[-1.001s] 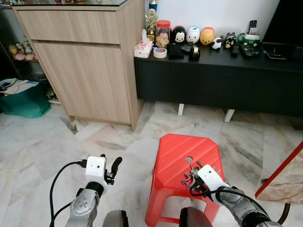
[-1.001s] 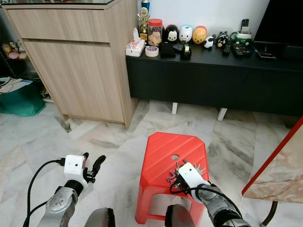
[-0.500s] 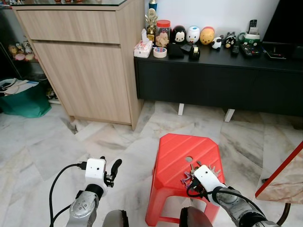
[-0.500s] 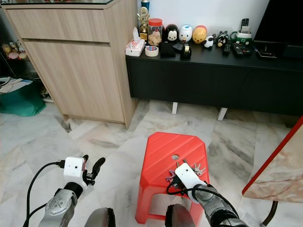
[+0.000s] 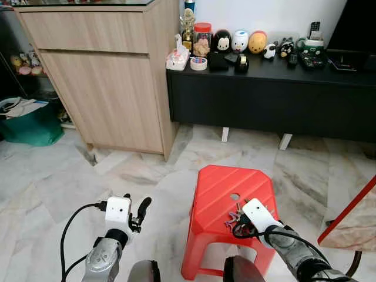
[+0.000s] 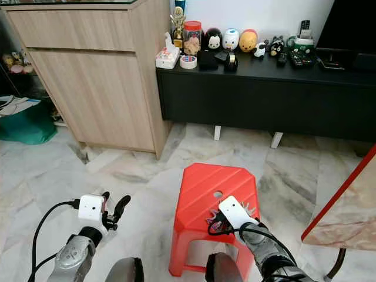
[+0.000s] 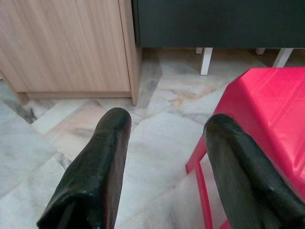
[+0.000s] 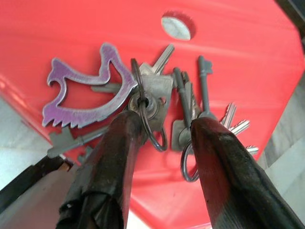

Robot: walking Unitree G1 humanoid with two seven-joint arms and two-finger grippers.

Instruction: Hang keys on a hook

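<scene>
Head view: right gripper (image 5: 239,218) low over red stool (image 5: 220,185), set to pick up keys (image 5: 233,218). Left gripper (image 5: 138,211) idle, fingers apart, off to the side.
R wrist view: fingers spread, straddling bunch; 1 purple bird fob (image 8: 86,90), approx 6 keys, no hook seen

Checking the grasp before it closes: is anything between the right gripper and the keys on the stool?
Nothing visible. The right gripper is open right over the keys on the red stool, one finger either side of the rings.
</scene>
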